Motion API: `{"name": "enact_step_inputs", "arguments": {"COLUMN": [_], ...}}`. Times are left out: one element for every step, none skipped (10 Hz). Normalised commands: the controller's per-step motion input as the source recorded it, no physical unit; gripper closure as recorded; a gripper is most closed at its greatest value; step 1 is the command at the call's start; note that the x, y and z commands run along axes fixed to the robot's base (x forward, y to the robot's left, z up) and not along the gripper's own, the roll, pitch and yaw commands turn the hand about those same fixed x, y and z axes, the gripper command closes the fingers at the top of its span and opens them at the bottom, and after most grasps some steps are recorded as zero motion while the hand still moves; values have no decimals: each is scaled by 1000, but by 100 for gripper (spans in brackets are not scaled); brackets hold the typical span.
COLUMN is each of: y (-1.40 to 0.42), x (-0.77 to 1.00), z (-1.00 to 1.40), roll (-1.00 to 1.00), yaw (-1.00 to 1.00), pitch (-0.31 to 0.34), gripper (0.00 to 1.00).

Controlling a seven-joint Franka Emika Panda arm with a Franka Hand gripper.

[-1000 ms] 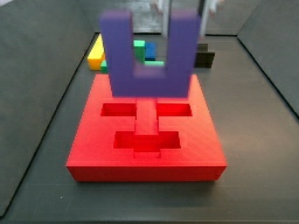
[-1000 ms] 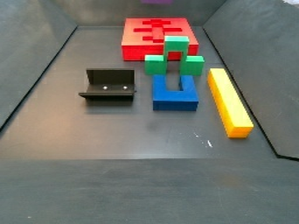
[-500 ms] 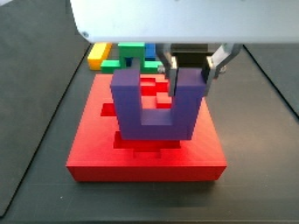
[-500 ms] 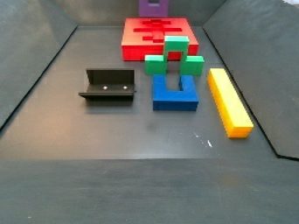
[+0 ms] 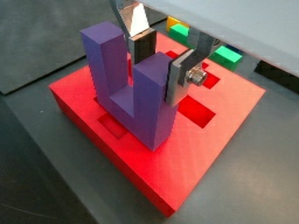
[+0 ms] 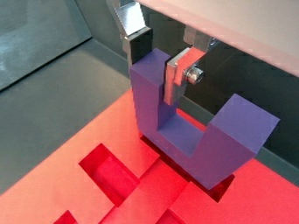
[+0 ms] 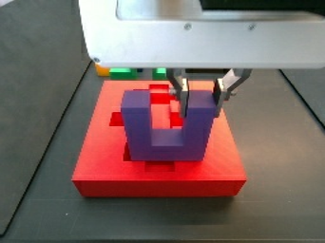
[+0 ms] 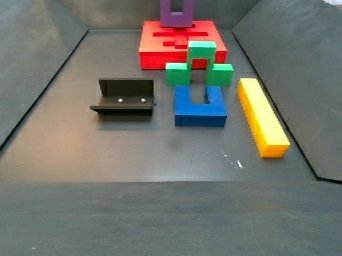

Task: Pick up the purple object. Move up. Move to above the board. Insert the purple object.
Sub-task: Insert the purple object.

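The purple object [image 7: 162, 128] stands upright, prongs up, on the red board [image 7: 159, 176]. Its base is down among the board's cut-outs; I cannot tell whether it is fully seated. My gripper [image 7: 203, 95] is shut on one prong, with its silver fingers on either side. Both wrist views show the pads clamping that prong [image 5: 162, 59] [image 6: 158, 61], with the purple object [image 5: 128, 83] [image 6: 193, 131] reaching down to the board [image 5: 176, 166] [image 6: 105, 184]. In a side view the purple object [image 8: 175, 12] rises from the far end of the board [image 8: 181, 42]; the gripper is out of frame there.
A green block [image 8: 201, 62], a blue U-shaped block [image 8: 201, 105] and a long yellow bar [image 8: 262, 115] lie in front of the board. The fixture [image 8: 124, 97] stands to their left. Grey walls enclose the floor.
My gripper has come down with the purple object, from well above the board to the board's top among the cut-outs.
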Motion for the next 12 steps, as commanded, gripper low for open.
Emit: {"name": "enact_step_inputs", "arguments": {"y": [0, 14, 11, 0, 0, 0, 0, 0, 0, 0, 0, 0], "x": [-157, -266, -306, -249, -149, -6, 0, -46, -43, 0, 0, 0], "z": [0, 0, 0, 0, -54, -103, -146, -200, -214, -234, -323, -480], "roll": [-84, -50, -30, -14, 0, 0, 0, 17, 29, 16, 4, 3], "yaw": [14, 0, 0, 14, 46, 94, 91, 57, 31, 14, 0, 0], "pitch": [-60, -60, -66, -74, -73, -69, -61, -36, -20, -30, -59, -99], "gripper": [100, 100, 100, 100, 100, 100, 100, 100, 100, 100, 100, 100]}}
